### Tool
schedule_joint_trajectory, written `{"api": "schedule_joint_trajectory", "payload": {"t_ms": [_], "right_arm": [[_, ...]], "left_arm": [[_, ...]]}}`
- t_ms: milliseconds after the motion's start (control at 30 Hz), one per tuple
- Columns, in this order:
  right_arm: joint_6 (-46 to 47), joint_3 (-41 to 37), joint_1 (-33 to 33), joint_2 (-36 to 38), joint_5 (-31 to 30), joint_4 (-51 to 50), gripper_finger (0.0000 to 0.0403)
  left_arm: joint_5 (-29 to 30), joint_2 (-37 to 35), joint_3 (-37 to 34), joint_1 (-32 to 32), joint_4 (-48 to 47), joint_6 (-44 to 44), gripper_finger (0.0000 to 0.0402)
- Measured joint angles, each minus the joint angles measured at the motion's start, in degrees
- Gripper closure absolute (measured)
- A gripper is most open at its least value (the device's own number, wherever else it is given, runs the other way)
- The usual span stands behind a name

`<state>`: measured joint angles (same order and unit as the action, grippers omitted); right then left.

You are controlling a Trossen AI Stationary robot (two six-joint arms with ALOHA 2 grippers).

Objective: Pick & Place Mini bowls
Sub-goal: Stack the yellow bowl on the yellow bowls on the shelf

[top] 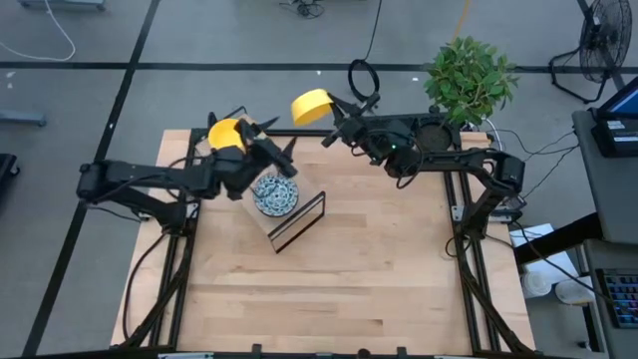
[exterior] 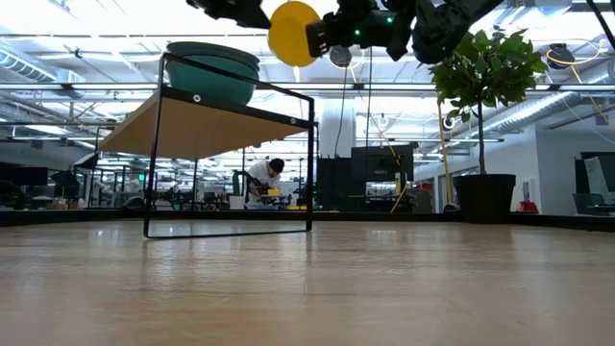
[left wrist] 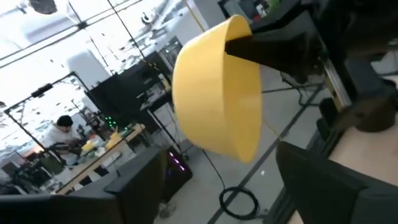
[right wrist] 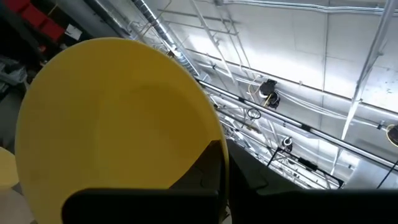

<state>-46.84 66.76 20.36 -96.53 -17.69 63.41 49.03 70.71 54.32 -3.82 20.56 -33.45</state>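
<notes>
Looking straight down from the high view, my right gripper pinches the rim of a yellow bowl held past the far edge of the table. My left gripper sits just above a blue-patterned bowl that rests on top of a small black-framed stand. A second yellow bowl lies behind my left jaws, against my left wrist. My left jaws look spread, with nothing between them. A potted plant stands beyond my right arm.

From the low view, the yellow bowl hangs high, tipped on its side at my right gripper. The stand is below and to one side of those jaws, with a bowl's teal-looking underside on its top shelf. A person bends over a bench far behind.

From my left wrist view, the yellow bowl fills the space ahead of my left fingers, well apart from them, with a dark finger of the other gripper clamped over its rim.

From my right wrist view, the yellow bowl sits right at my jaws, with one finger lying across its rim.
</notes>
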Motion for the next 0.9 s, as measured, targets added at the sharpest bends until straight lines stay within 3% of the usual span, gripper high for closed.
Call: {"api": "schedule_joint_trajectory", "payload": {"t_ms": [233,333,467,633,900], "right_arm": [[0.2,0.1,-0.2,0.0,1.5,-0.5,0.0403],[1.0,0.1,-0.2,0.0,1.5,-1.2,0.0403],[1.1,0.1,-0.3,0.0,2.1,-2.5,0.0403],[-1.3,0.1,-1.4,0.0,7.2,-5.5,0.0403],[-5.3,0.2,-3.3,0.0,3.6,-5.5,0.0402]], "left_arm": [[-0.2,5.7,0.2,-0.3,11.6,-7.0,0.0074],[-0.1,6.4,0.2,-0.7,14.2,-11.5,0.0081],[0.0,6.3,0.2,-2.0,14.5,-11.3,0.0103],[0.5,6.3,0.2,-3.8,14.4,-9.1,0.0154],[1.3,6.2,0.2,-4.2,14.3,-7.8,0.0284]]}}
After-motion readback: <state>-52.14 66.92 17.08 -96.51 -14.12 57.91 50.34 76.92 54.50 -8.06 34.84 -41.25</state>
